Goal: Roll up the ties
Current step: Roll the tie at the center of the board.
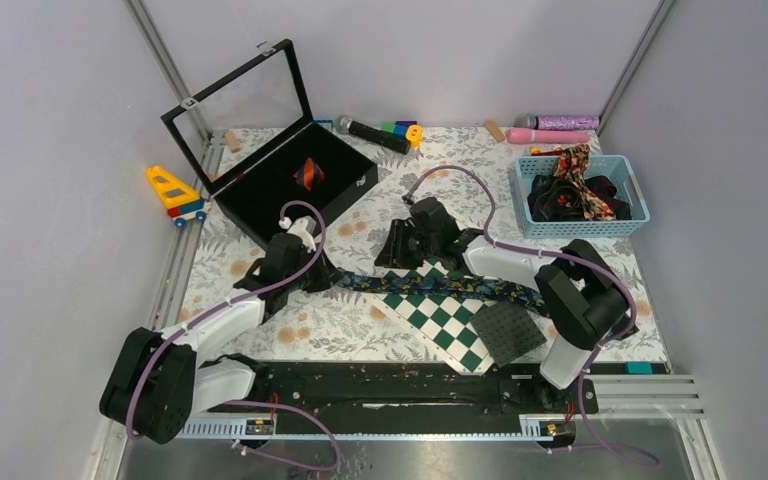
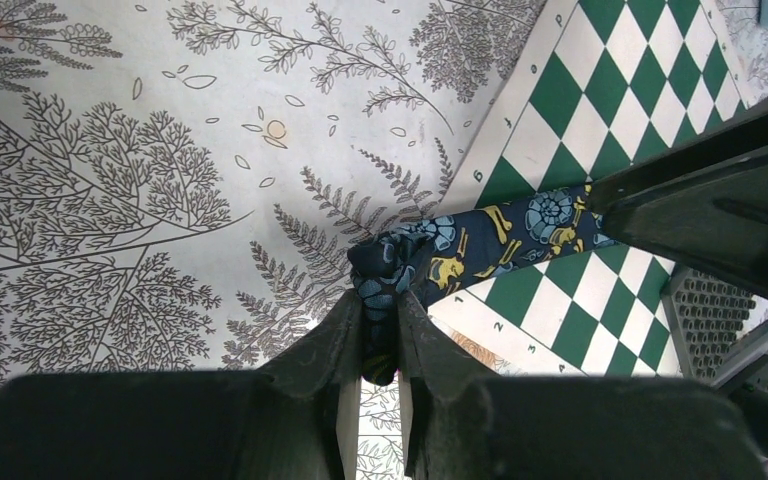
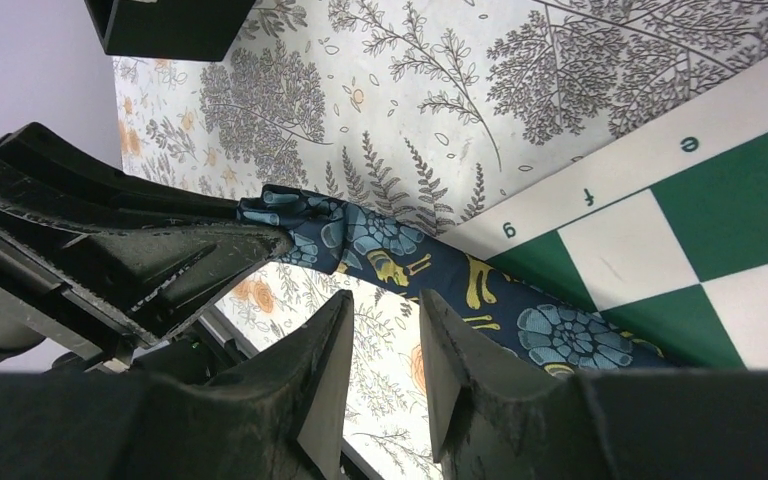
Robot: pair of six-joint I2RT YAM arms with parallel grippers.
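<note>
Navy floral tie (image 2: 480, 245) laid across chequered board (image 2: 640, 90), end clamped by left gripper (image 2: 380, 320), right gripper (image 3: 385, 310) jaws parted beside it

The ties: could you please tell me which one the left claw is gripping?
The navy patterned tie stretched over the chequered board, pinched at its end. The red striped one sits in the black box, others in the blue basket.

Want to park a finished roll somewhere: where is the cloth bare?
Bare cloth lies near the front, between the left arm and the chequered board, and at the back between the black box and blue basket. Crowded: the middle, where left gripper and right gripper flank the tie.
</note>
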